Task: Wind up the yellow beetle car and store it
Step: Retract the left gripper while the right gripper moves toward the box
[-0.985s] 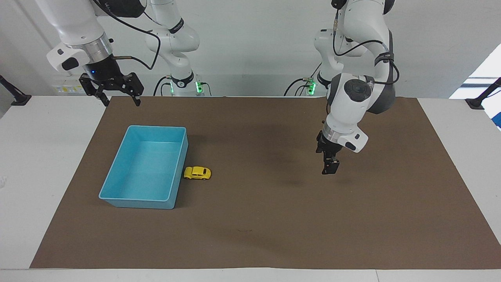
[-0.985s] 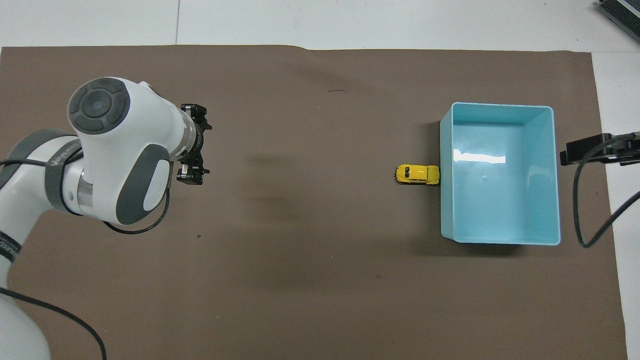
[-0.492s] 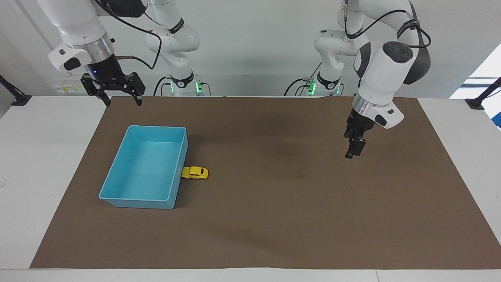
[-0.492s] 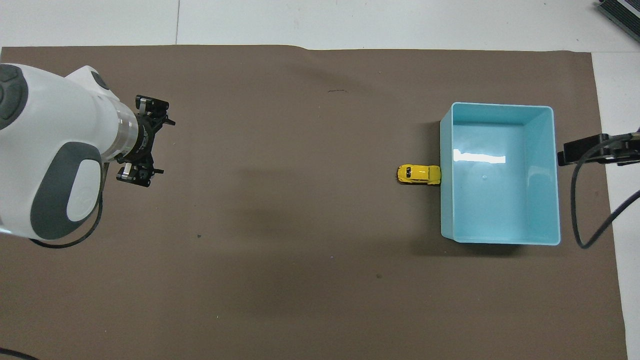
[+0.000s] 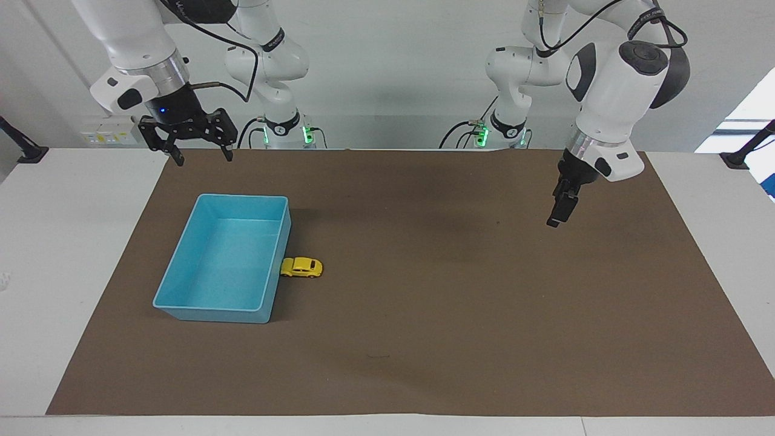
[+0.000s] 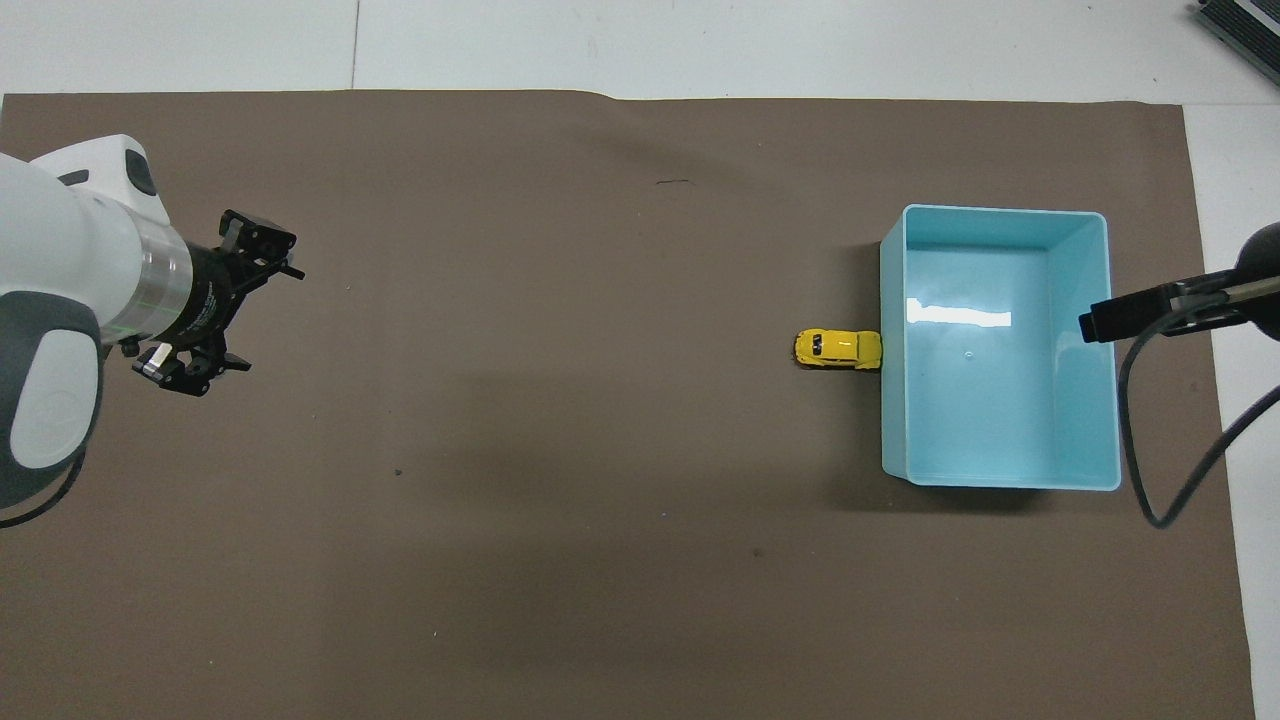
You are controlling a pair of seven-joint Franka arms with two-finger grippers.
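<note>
- Facing view: the right gripper (image 5: 202,153) hangs at the upper left of the frame, above the brown mat's (image 5: 424,339) top edge, jaws spread wide and holding nothing.
- The left gripper (image 5: 560,212) hangs at the right of the facing view over bare mat, jaws apart and empty, as the overhead view shows (image 6: 235,305).
- The yellow beetle car (image 5: 301,267) sits on the mat left of centre, its end touching the outer wall of the light blue bin (image 5: 181,266), which is empty.
- The car is not yet stored.
- Risk: the car is tiny and pressed against the bin, so one finger descending on that side could strike the rim, shoving the bin or tipping the car.
- Risk: its rounded body may squirt from the jaws, and it could roll away across the surface.
</note>
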